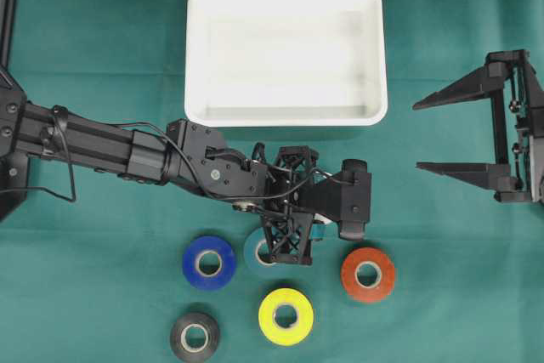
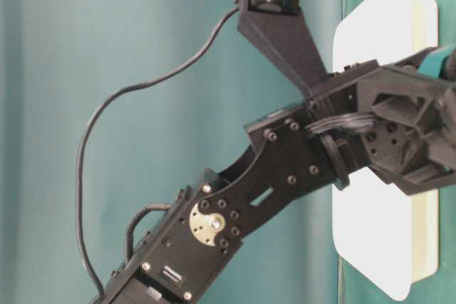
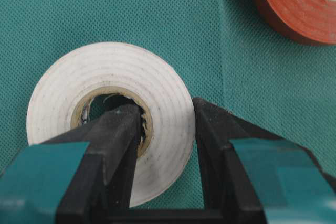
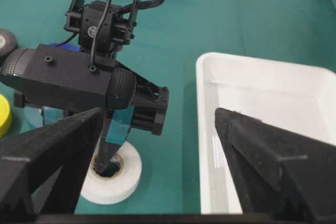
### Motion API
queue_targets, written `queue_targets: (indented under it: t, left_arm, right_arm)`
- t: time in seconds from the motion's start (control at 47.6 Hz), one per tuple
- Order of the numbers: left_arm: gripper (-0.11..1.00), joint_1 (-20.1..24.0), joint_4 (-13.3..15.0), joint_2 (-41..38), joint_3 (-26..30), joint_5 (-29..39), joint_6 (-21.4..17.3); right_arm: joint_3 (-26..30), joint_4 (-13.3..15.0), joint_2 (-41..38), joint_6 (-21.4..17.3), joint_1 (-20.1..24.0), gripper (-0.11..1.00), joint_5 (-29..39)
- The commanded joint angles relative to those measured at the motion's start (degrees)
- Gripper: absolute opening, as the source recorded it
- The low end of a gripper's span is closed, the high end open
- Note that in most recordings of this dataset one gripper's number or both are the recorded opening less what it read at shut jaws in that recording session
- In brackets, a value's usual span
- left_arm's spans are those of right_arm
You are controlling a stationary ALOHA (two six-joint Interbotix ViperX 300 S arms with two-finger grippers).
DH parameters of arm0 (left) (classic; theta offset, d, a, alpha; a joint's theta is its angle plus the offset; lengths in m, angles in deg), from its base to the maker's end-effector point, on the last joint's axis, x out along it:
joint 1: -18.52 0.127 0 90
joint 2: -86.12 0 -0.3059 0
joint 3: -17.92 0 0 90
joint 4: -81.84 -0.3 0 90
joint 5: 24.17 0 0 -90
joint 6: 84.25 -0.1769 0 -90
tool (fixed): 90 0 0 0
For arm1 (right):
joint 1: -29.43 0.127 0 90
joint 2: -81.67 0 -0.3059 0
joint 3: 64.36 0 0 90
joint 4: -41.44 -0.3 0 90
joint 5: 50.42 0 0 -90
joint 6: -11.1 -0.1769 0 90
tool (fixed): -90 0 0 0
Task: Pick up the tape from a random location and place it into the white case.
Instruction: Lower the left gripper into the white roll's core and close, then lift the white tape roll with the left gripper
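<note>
Fingers [image 3: 165, 124] of left gripper clamped on white tape [image 3: 110, 114]; right fingers [image 4: 157, 182] apart.

I count six rolls of tape on my screens: a blue roll [image 1: 209, 262], a teal roll [image 1: 253, 249], an orange roll [image 1: 367, 274], a yellow roll [image 1: 286, 316], a black roll [image 1: 195, 337] and a white roll [image 3: 110, 108]. I see one white case [image 1: 285, 116] and two grippers, left gripper [image 3: 167, 129] and right gripper [image 1: 450, 133].
</note>
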Motion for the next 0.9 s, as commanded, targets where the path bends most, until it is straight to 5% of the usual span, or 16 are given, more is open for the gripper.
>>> queue_targets:
  t: [0.0, 0.883]
  left_arm:
    - [0.26, -0.4, 0.1, 0.9, 1.0, 0.0, 0.0]
    - [0.25, -0.6, -0.2, 13.5, 0.8, 3.8, -0.6]
  right_arm:
    - [0.8, 0.0, -0.1, 0.0, 0.0, 0.90, -0.5]
    - [0.9, -0.1, -0.1, 0.0, -0.1, 0.90, -0.4]
